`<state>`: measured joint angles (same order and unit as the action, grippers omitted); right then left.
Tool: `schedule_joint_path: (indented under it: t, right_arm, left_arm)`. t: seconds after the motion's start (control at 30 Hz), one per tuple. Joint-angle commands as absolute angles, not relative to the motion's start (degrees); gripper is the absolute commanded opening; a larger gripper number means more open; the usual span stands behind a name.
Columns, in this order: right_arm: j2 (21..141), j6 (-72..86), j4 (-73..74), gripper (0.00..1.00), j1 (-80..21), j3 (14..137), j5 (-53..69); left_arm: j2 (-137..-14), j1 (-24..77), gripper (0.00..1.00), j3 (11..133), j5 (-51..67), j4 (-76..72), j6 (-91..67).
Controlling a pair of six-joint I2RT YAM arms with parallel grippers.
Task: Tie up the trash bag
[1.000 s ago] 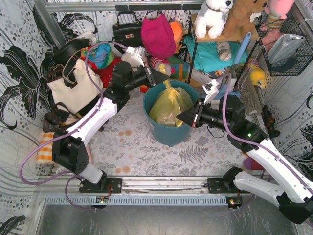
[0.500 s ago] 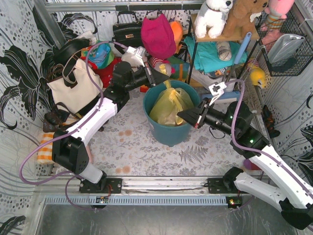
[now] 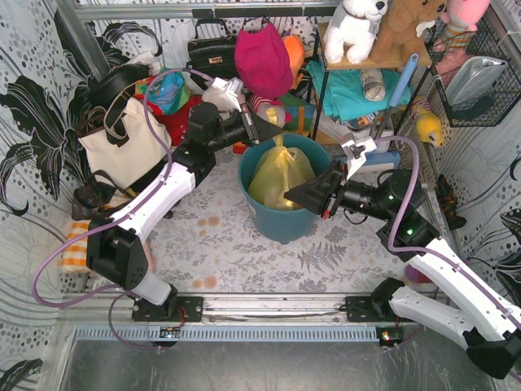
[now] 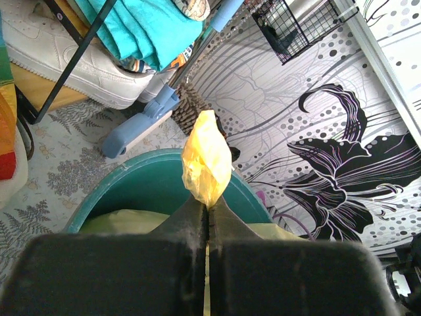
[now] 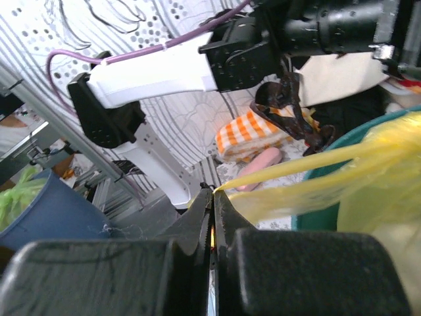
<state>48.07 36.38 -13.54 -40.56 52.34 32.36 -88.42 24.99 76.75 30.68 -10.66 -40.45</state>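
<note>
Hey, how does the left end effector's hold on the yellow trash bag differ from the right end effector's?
The left end effector pinches the top of the trash bag, with a bunched tuft poking past its tips. The right end effector pinches a thin strand pulled out sideways. The left one sits over the far rim of the teal bin, the right one at its near right side. Both are shut on the bag.
</note>
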Motion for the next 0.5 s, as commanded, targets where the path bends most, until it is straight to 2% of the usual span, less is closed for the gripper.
schedule_joint_path:
  t: [0.0, 0.23, 0.4, 0.47]
  right_arm:
    - [47.7, 36.4, -21.7, 0.00, -40.9, 51.5, 41.4]
    - [51.8, 43.6, -34.1, 0.00, -40.8, 46.0, 51.4]
    - [55.8, 39.9, -31.2, 0.01, -40.9, 45.0, 48.3]
    - [55.9, 37.8, -28.8, 0.19, -40.9, 45.5, 45.8]
  left_arm:
    - [-88.5, 24.6, 0.00, 78.3, 29.0, -12.3, -39.9]
    - [-90.0, 24.6, 0.00, 79.0, 29.2, -12.9, -40.7]
    - [-90.1, 24.6, 0.00, 79.2, 29.6, -13.1, -41.0]
    - [-89.7, 24.5, 0.00, 79.1, 29.6, -12.6, -40.7]
